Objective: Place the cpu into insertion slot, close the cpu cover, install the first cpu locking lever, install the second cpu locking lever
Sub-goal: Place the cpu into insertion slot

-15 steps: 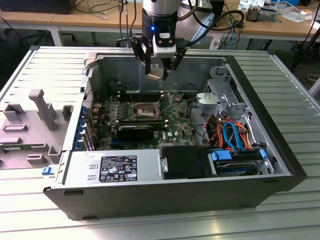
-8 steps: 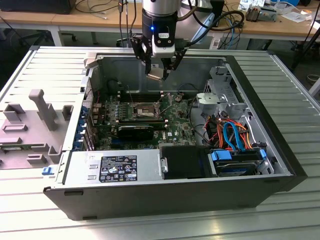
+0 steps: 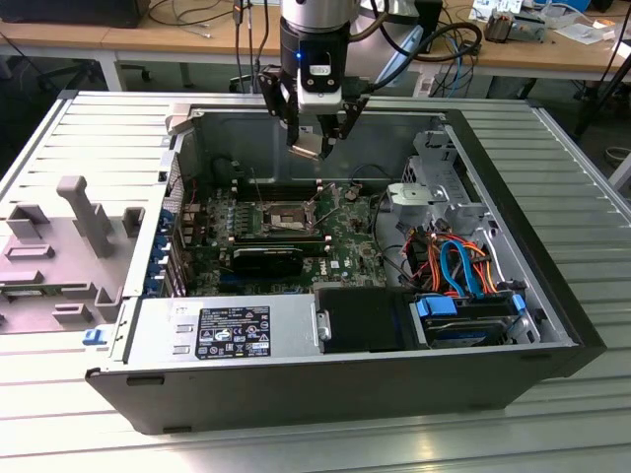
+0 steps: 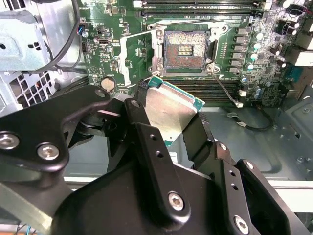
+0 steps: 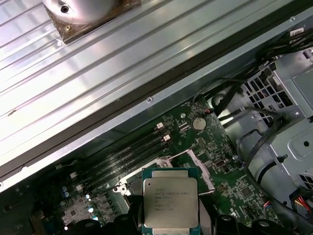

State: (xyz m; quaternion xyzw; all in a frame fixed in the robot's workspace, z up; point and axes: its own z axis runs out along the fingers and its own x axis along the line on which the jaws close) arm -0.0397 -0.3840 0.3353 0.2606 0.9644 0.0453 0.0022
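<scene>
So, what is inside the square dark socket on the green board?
In the second wrist view the square dark socket holds only bare contacts. The flat silver-grey chip is clamped in the black gripper. In the first wrist view that chip covers part of it.

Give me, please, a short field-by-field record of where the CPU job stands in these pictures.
end effector: shut on the cpu, above the open computer case
cpu: gripped at two opposite edges, metal top showing in the first wrist view
insertion slot: uncovered and empty, contact field visible in the second wrist view
cpu versus slot: apart; chip not yet seated
green board: lies flat inside the case, carrying the slot
setting: case rests on a ribbed metal table
</scene>
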